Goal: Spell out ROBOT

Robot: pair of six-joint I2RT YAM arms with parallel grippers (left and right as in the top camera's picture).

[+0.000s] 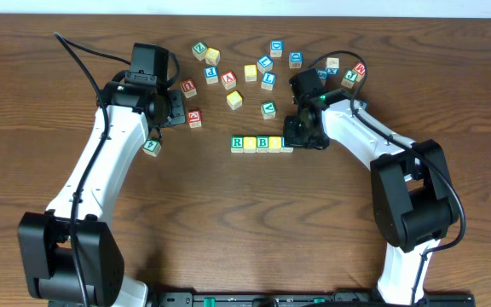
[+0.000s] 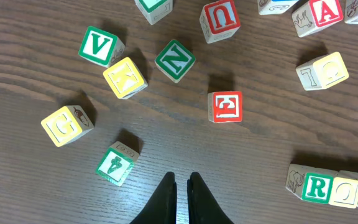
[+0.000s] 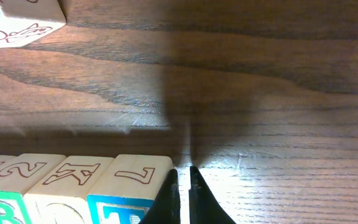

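Wooden cube row (image 1: 262, 143) reads ROBO; blue-letter T cube (image 3: 123, 205) closes it: word likely done. Right pincer (image 3: 183, 177), left pincer (image 2: 182, 178) pressed together, empty.

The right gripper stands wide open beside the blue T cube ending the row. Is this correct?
No: the right gripper is shut, not open, beside the blue T cube ending the row. The right wrist view shows it.

arms (image 1: 109, 162) — white links, black joints | cables (image 1: 71, 53): black | hand fingers (image 2: 165, 200): black, tapered
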